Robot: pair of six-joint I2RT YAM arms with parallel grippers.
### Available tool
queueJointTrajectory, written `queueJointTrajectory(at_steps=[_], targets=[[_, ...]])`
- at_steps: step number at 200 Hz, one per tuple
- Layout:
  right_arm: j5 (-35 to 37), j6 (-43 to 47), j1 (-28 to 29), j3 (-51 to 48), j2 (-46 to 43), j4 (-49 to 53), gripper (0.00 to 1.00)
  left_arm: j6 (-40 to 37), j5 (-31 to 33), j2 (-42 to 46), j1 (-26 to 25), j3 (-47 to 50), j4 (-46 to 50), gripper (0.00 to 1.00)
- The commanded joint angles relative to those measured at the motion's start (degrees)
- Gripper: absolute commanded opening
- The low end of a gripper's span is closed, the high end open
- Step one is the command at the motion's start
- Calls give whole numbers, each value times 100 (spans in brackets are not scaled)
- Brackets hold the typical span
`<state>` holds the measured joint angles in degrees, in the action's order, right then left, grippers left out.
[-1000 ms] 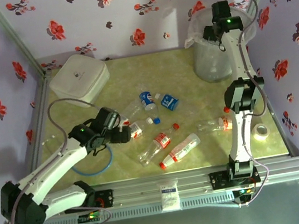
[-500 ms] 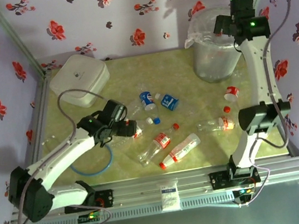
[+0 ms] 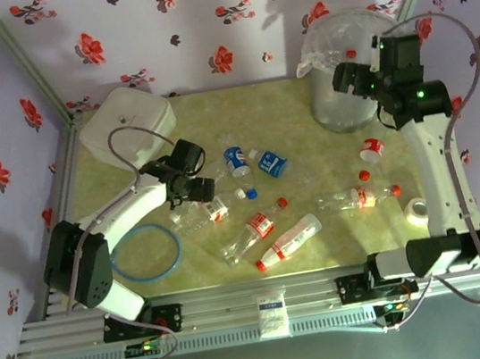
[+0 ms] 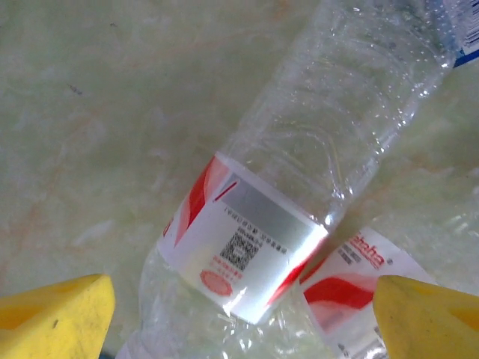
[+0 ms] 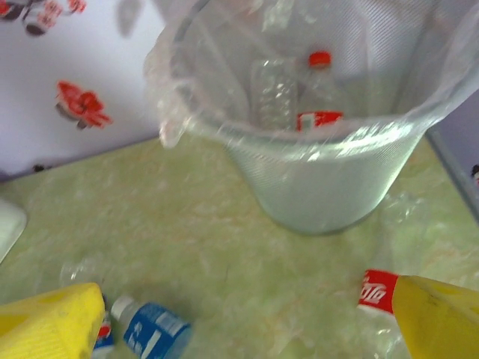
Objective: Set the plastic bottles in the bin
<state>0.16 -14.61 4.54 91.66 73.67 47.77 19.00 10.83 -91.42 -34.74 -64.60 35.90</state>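
Right gripper withdrawn from bin, jaws wide, empty; left gripper advanced, jaws wide astride red-labelled bottle, positioned for pickup

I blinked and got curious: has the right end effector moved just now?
Yes. The right end effector drew back from over the bin, toward the near side.

I see clear plastic bottles lying flat in the middle; the round bin stands far right, holding some.
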Motion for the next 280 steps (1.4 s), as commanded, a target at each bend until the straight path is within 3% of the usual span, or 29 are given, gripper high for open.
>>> queueJointTrajectory(at_steps=[1,55,129,150,167,181,200,229,249,280], targets=[[-100,6,186,-407,-332,-47,99,-178,-81,-307,122,-32,-211,88],[25,-95,221,-1138,-656,-334,99,-55,-98,-1133,264,-434,22,86],[-70,-102,221,-1425,-701,-457,99,18,259,-1107,431,-949,259,62],[-526,-296,219,-1619,-772,-625,99,29,358,-816,468,-1084,401,60],[-1477,-524,218,-1927,-852,-1068,99,96,310,-454,477,-1166,479,59],[-2553,-927,254,-2245,-872,-1702,99,129,-94,-84,473,-1101,311,56],[-3532,-1609,497,-2603,-773,-2630,99,118,-1355,507,477,-699,-425,54],[-3559,-2227,1176,-2812,-419,-3408,94,508,-2937,1033,404,-40,-1592,51],[-3356,-2282,1635,-2764,-146,-3609,92,818,-3299,1195,193,360,-2399,51],[-3400,-2437,1915,-2696,205,-4006,80,1127,-3714,1164,-84,695,-3260,51]])
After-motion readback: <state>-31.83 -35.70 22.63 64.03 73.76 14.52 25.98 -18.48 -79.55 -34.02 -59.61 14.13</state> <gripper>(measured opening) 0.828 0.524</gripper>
